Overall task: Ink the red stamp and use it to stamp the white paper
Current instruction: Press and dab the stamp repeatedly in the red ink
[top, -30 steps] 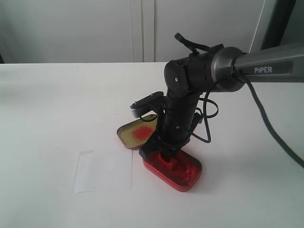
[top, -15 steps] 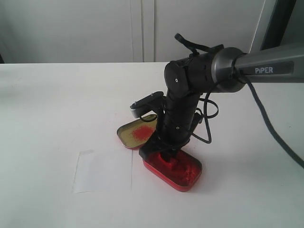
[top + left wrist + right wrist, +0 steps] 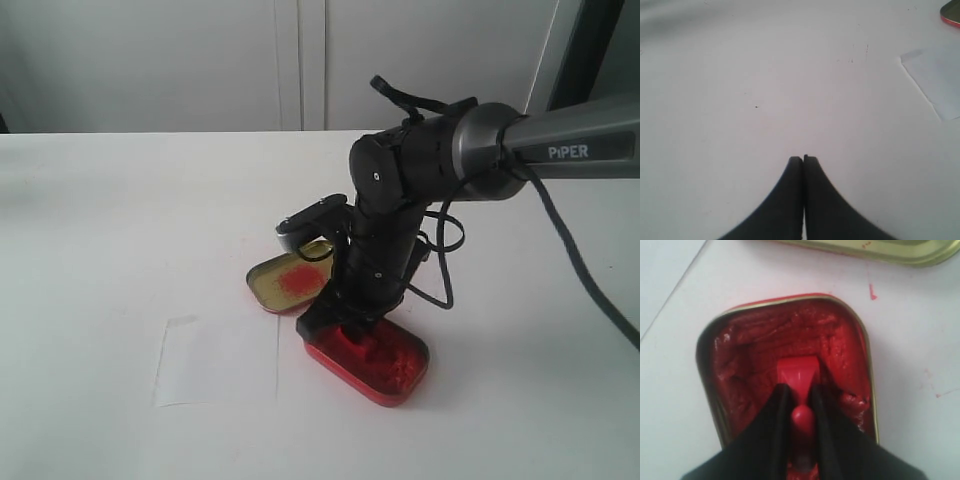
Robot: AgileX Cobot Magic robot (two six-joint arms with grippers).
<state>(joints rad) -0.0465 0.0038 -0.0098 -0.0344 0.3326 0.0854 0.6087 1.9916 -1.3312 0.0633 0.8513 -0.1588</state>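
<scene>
The red stamp [image 3: 799,374] stands in the red ink tin [image 3: 867,355], its square base down in the ink. My right gripper [image 3: 801,391] is shut on the stamp's knob handle from above. In the exterior view the right gripper [image 3: 345,325] points down into the ink tin [image 3: 395,385], and the stamp is mostly hidden behind the fingers. The white paper [image 3: 215,360] lies flat just left of the tin; the white paper [image 3: 940,80] also shows in the left wrist view. My left gripper [image 3: 803,159] is shut and empty over bare table.
The gold lid [image 3: 270,290] with a red smudge lies open-side up behind the tin, a small gap away from it; the gold lid [image 3: 900,255] rim shows in the right wrist view. Small red ink marks dot the white table [image 3: 920,315]. A black cable hangs by the right wrist.
The right arm's wrist has shifted slightly to the right. The gripper stays shut on the stamp in the ink tin. The paper and lid have not moved.
</scene>
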